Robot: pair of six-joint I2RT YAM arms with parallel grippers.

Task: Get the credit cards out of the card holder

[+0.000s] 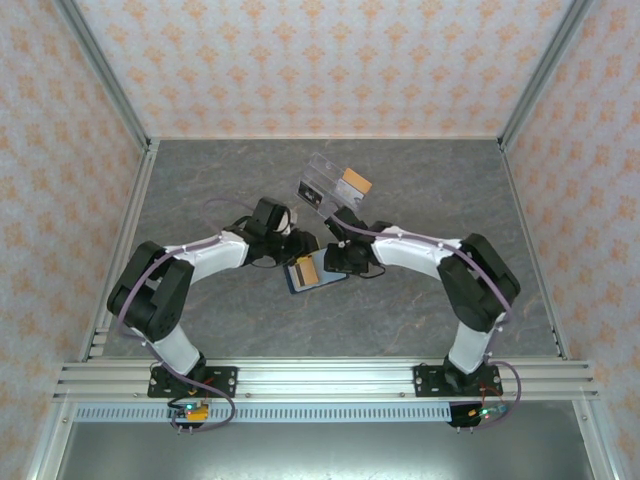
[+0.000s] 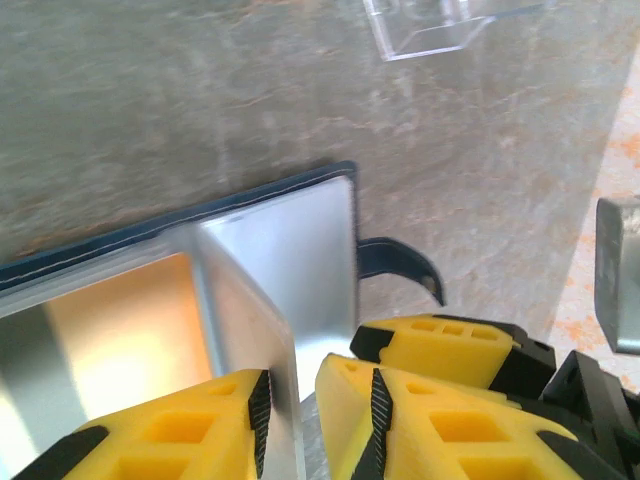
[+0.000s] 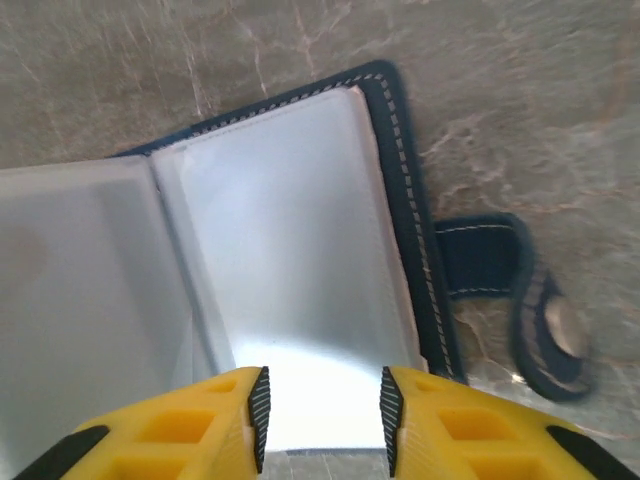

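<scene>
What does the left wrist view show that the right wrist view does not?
Left wrist adds: a corner of the clear acrylic box, an orange-tan card glowing through a pocket, and a pocket leaf standing up between the left gripper's open jaws. Right wrist adds: the clasp tab's snap and white stitching, ahead of the open right gripper. Both: the opened card holder, its tab, the grey table.

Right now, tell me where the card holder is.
In the top view the card holder lies open mid-table between the left gripper and the right gripper, on the near side of the clear acrylic box.
</scene>
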